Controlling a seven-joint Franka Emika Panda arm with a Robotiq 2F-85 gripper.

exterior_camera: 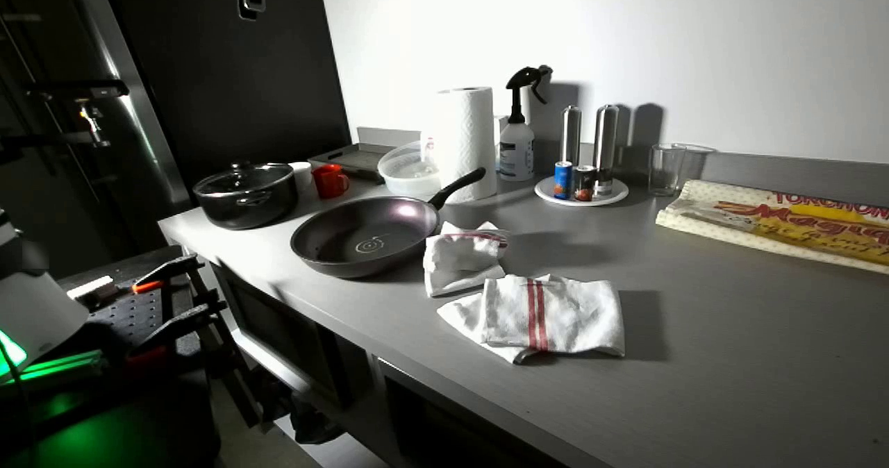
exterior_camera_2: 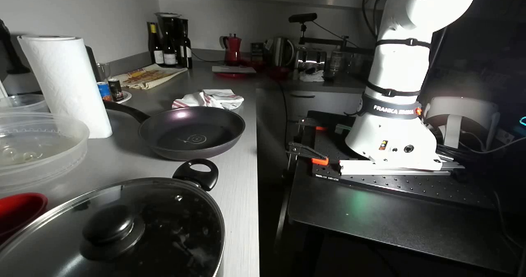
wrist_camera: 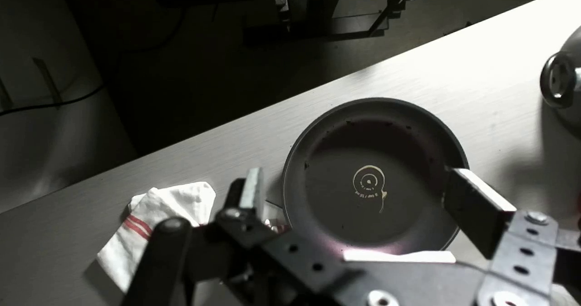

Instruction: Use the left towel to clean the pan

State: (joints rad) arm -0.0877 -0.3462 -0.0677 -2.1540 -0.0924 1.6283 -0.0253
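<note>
A dark frying pan [exterior_camera: 368, 235] with a black handle stands on the counter; it also shows in an exterior view [exterior_camera_2: 191, 131] and in the wrist view [wrist_camera: 345, 206]. A pale round mark and small dark specks show inside it. A folded white towel [exterior_camera: 458, 266] with a red stripe lies beside the pan. A larger white towel [exterior_camera: 576, 315] with two red stripes lies farther from the pan; it shows in the wrist view [wrist_camera: 177, 204], partly behind a finger. My gripper [wrist_camera: 355, 189] is open and empty above the pan; it is at the top edge of one exterior view and out of the other.
A lidded pot [exterior_camera: 246, 194], red cup [exterior_camera: 329, 180], plastic bowl [exterior_camera: 410, 169] and paper roll [exterior_camera: 467, 145] stand around the pan. A spray bottle [exterior_camera: 516, 148], a plate [exterior_camera: 545, 194] with cans and mills, a glass [exterior_camera: 665, 169] and a patterned cloth [exterior_camera: 778, 221] lie behind.
</note>
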